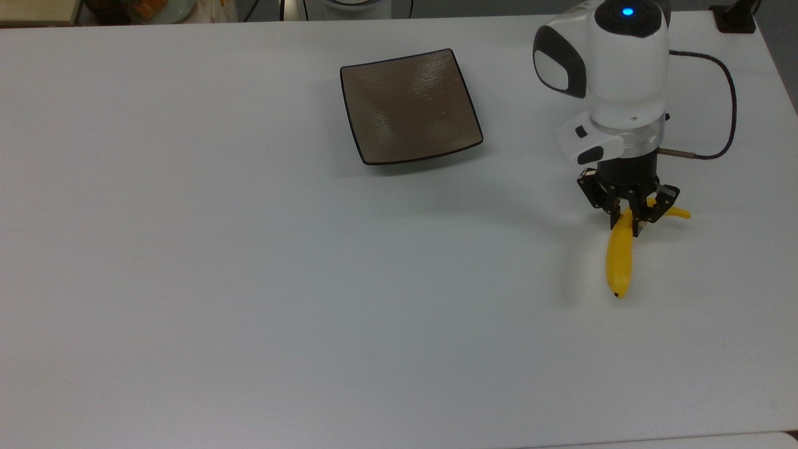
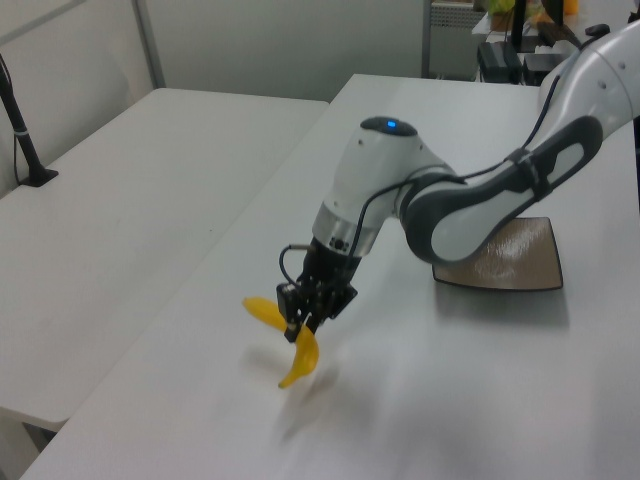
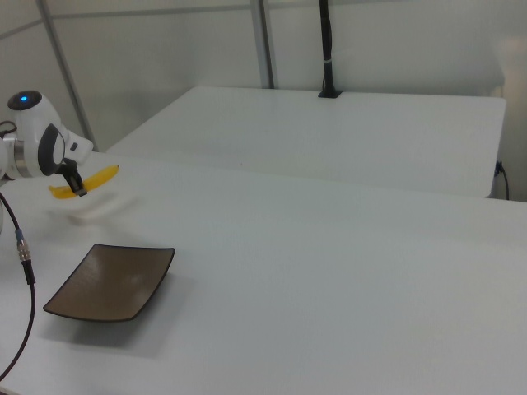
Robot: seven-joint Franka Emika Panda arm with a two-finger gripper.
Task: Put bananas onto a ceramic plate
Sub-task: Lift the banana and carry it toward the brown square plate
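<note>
Here we start with the white table [image 1: 249, 280], which carries the ceramic plate [image 1: 410, 106] toward the top view's upper middle, bare and well apart from the arm. The arm [image 2: 480, 200] reaches in from the left view's right. Its gripper [image 1: 627, 219] has its jaws closed on the bananas [image 1: 619, 259], really one yellow fruit, pinched near its middle at the top view's right. In the left view it hangs clear of the table, one end drooping. We judge it light and fairly stiff but soft-skinned and smooth, so a hard squeeze could bruise it. Held this near its middle, it may still swing or pivot in the fingers; a grip nearer an end would carry less steadily.
</note>
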